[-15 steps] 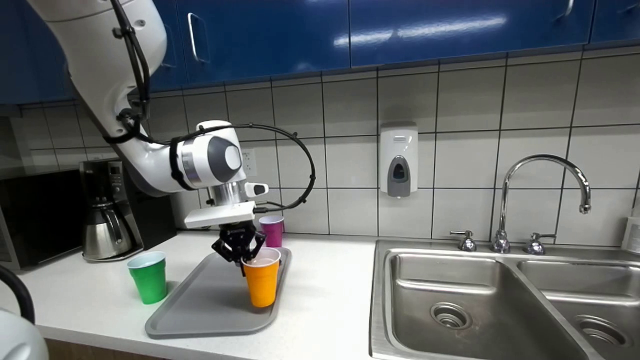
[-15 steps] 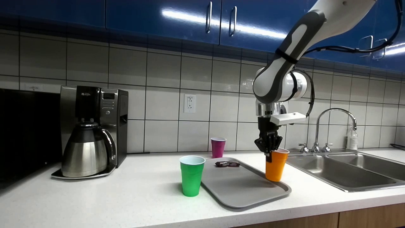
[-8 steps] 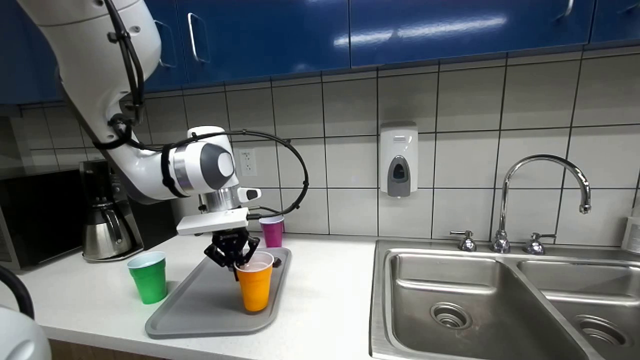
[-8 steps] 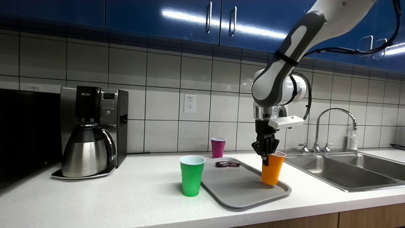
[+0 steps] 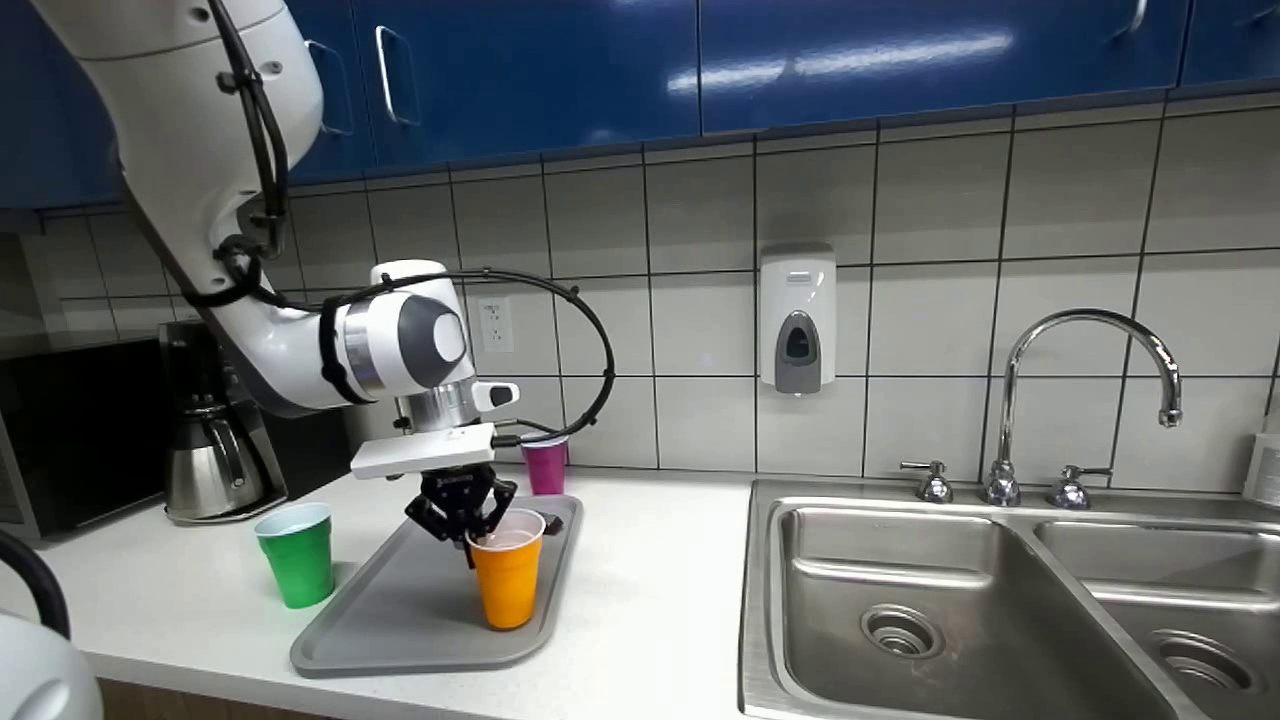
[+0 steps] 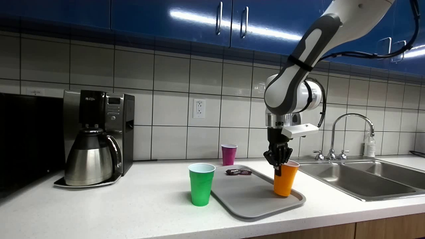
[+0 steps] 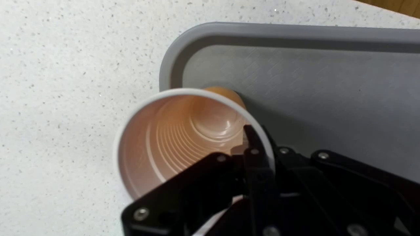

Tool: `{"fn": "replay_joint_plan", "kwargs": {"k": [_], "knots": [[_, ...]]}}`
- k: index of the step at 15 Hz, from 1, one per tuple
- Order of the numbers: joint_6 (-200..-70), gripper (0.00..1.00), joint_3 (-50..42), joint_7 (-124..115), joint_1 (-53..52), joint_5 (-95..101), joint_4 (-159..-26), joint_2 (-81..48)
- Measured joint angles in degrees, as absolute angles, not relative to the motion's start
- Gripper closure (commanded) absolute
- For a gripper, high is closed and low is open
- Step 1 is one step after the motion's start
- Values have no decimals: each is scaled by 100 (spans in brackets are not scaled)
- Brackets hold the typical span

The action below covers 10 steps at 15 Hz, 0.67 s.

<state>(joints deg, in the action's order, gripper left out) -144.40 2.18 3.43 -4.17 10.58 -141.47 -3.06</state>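
Orange cup (image 5: pixel 506 585): held roughly upright in an exterior view, at the near right part of the gray tray (image 5: pixel 400 625); its wall is pinched near the rim by the gripper (image 5: pixel 473 545).
Dark wrapped item (image 6: pixel 233 172): seen in an exterior view at the tray's far end, with the purple cup (image 6: pixel 228 155) beyond and the green cup (image 6: pixel 201 186) just left of the tray.
Fingers (image 7: pixel 251 139): in the wrist view, one is set inside the orange cup and one outside, with the wall gripped between.
Cup base (image 7: pixel 216 119): the lowering of the orange cup onto the gray tray is judged to be in hand; whether contact is made cannot be told. Flat seating seems called for before the pinch is loosened.
Gripper and orange cup: against the frame of a second ago, both appear lower and slightly farther left in both exterior views, while the tray, green cup and purple cup are unmoved.
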Motion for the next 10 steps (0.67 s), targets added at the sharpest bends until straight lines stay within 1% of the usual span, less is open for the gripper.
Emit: {"fn": "replay_joint_plan", "kwargs": {"k": [2,3,4,5,10], "knots": [[-14458,99,224,343,-417,1059,-14162,-322],[-14465,91,227,343,-417,1061,-14167,-324],[-14471,71,228,343,-417,1066,-14172,-325],[-14472,67,228,343,-417,1081,-14177,-325],[-14472,28,228,342,-417,1100,-14190,-324]]}}
